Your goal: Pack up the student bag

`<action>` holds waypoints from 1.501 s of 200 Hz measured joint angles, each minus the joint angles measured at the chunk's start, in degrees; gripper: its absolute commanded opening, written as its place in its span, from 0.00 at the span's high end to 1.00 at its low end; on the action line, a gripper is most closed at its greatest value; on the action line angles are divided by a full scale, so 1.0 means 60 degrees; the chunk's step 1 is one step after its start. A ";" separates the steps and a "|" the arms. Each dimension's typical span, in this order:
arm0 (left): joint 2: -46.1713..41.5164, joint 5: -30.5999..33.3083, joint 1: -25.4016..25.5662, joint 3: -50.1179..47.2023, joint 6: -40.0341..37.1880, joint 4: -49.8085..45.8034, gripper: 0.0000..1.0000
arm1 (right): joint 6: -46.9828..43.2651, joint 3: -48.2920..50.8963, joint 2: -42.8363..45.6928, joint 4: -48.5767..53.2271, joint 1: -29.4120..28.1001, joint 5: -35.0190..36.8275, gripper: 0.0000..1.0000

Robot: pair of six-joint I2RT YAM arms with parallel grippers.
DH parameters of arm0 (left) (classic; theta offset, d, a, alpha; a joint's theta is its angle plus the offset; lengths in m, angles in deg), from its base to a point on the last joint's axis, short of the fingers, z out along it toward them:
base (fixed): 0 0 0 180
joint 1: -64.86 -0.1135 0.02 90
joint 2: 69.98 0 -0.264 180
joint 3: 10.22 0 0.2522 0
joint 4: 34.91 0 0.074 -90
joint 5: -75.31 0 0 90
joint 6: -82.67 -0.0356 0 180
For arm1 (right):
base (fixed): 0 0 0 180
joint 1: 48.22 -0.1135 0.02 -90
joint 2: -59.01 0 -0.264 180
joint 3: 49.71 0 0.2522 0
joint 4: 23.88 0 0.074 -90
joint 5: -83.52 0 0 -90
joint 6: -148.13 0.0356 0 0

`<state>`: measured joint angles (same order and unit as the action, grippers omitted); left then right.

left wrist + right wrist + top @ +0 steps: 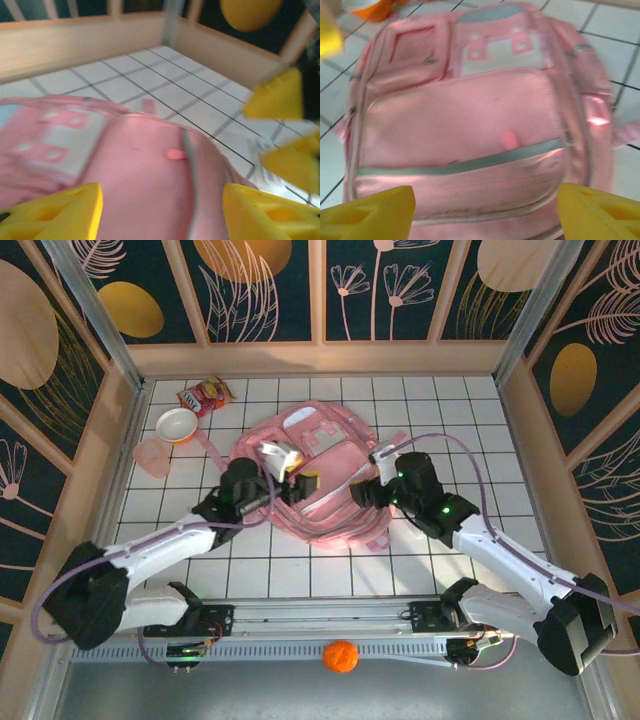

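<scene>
Desk (480,440): white tiles with dark grid lines, fenced by wooden walls (320,358) with floral panels behind.
Student bag (335,445): pink, lying flat mid-desk with its front pockets up, between my two arms.
Left hand (162,192): my yellow fingers (50,212) are spread wide over the bag's left side, with nothing pinched between them.
Right hand (486,192): my fingers are spread as well, above the bag's lower front pocket, gripping nothing.
Bowl (177,425): white inside, orange outside, left of the bag.
Snack packet (205,395): red, just beyond the bowl.
Cup (152,456): pink, just beside the bowl.
Orange (341,656): on the grey ledge (150,690) by my arm bases.
</scene>
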<state>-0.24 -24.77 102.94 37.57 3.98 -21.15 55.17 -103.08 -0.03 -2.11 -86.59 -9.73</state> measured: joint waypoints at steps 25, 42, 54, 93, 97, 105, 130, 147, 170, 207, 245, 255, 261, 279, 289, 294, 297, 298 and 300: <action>-0.0707 0.0342 -0.0809 -0.0605 0.0903 -0.0404 0.33 | -0.2113 -0.0153 -0.0608 0.0459 -0.1271 0.0047 0.30; -0.0871 0.0605 -0.1239 -0.1162 0.1679 -0.0590 0.33 | -0.3432 -0.0240 -0.1231 0.0648 -0.2076 0.0401 0.28; -0.0885 0.0780 -0.1443 -0.1530 0.2135 -0.0707 0.33 | -0.4233 -0.0255 -0.1632 0.0732 -0.2415 0.0703 0.28; -0.1155 0.1002 -0.2069 -0.2510 0.3450 -0.0721 0.33 | -0.6062 -0.0397 -0.2583 0.1013 -0.2739 0.1093 0.28; -0.1162 0.0976 -0.2138 -0.2575 0.3595 -0.0674 0.33 | -0.6204 -0.0423 -0.2648 0.1027 -0.2779 0.1122 0.27; -0.1147 0.0922 -0.2244 -0.2667 0.3796 -0.0586 0.33 | -0.6430 -0.0481 -0.2758 0.1115 -0.2878 0.1158 0.27; -0.0678 0.0448 -0.2284 -0.2681 0.4339 -0.0168 0.38 | -0.6772 -0.0641 -0.2867 0.1504 -0.3126 0.1173 0.26; -0.0131 0.0047 -0.2288 -0.2575 0.4586 -0.0058 0.44 | -0.6776 -0.0707 -0.2845 0.1778 -0.3202 0.1071 0.26; 0.0317 -0.0321 -0.2284 -0.2455 0.4860 -0.0095 0.48 | -0.6641 -0.0707 -0.2572 0.2193 -0.3231 0.0976 0.26; 0.0317 -0.0470 -0.2295 -0.2437 0.5136 -0.0433 0.65 | -0.6178 -0.0707 -0.2218 0.2342 -0.3249 0.0965 0.29; 0.0317 -0.0721 -0.2295 -0.2433 0.5355 -0.0827 0.70 | -0.5923 -0.0703 -0.2433 0.2546 -0.3304 0.1129 0.30; 0.0317 -0.0758 -0.2295 -0.2433 0.5366 -0.0874 0.78 | -0.5807 -0.0703 -0.2521 0.2557 -0.3304 0.1144 0.30; 0.0317 -0.0776 -0.2295 -0.2433 0.5395 -0.0882 0.83 | -0.5697 -0.0703 -0.2546 0.2557 -0.3304 0.1140 0.31; 0.0317 -0.0834 -0.2302 -0.2433 0.5621 -0.0885 0.93 | -0.5388 -0.0703 -0.2543 0.2444 -0.3300 0.1093 0.33; 0.0317 -0.0892 -0.2302 -0.2433 0.5683 -0.0867 0.96 | -0.5169 -0.0703 -0.2543 0.2361 -0.3271 0.1071 0.35; 0.0313 -0.0922 -0.2306 -0.2433 0.5785 -0.0852 0.97 | -0.5089 -0.0699 -0.2543 0.2306 -0.3246 0.1075 0.36; 0.0313 -0.0936 -0.2302 -0.2433 0.5810 -0.0845 0.97 | -0.5009 -0.0692 -0.2543 0.2259 -0.3235 0.1071 0.36; 0.0313 -0.0940 -0.2306 -0.2433 0.5836 -0.0841 0.97 | -0.4987 -0.0688 -0.2543 0.2240 -0.3224 0.1078 0.36; 0.0313 -0.0958 -0.2302 -0.2433 0.5869 -0.0838 0.97 | -0.4965 -0.0681 -0.2543 0.2215 -0.3206 0.1075 0.37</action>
<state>1.64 -30.52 89.13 22.97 39.19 -26.17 25.38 -107.17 -15.29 11.18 -105.82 -3.28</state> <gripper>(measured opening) 0.052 0.650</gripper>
